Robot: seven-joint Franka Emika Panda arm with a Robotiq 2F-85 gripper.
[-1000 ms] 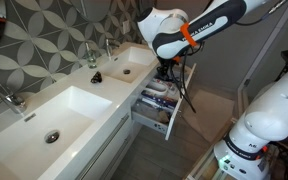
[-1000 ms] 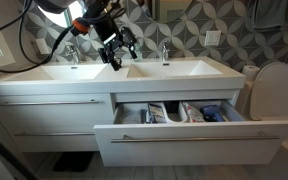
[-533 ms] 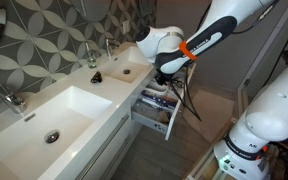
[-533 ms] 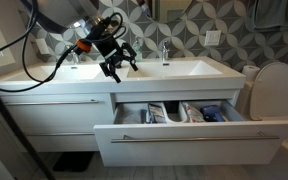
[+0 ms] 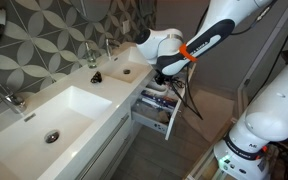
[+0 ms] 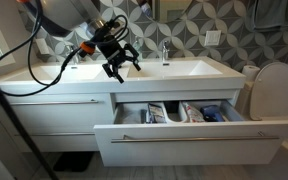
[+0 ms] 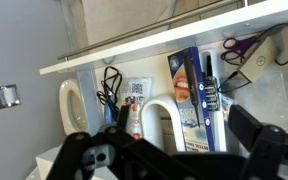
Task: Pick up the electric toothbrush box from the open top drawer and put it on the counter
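Observation:
The top drawer (image 6: 184, 141) is pulled open under the white counter (image 6: 134, 86). The electric toothbrush box (image 7: 196, 95) is a long blue and white box with a smile picture. It lies flat in the drawer among other packets, and also shows in an exterior view (image 6: 162, 113). My gripper (image 6: 119, 68) hangs open and empty at about counter height, out in front of the counter edge and above the drawer (image 5: 154, 118). In the wrist view its two black fingers (image 7: 259, 140) spread wide at the bottom, well above the box.
In the drawer are scissors (image 7: 246, 45), a black cable (image 7: 109, 85), a white U-shaped piece (image 7: 164, 125) and a second packet (image 7: 134, 95). Chrome taps (image 6: 165, 52) and a small black object (image 5: 96, 77) are on the counter. A toilet (image 6: 274, 90) stands beside the vanity.
The gripper has come down and a little forward from above the counter toward the open drawer. It stays open. The drawer's contents have not moved.

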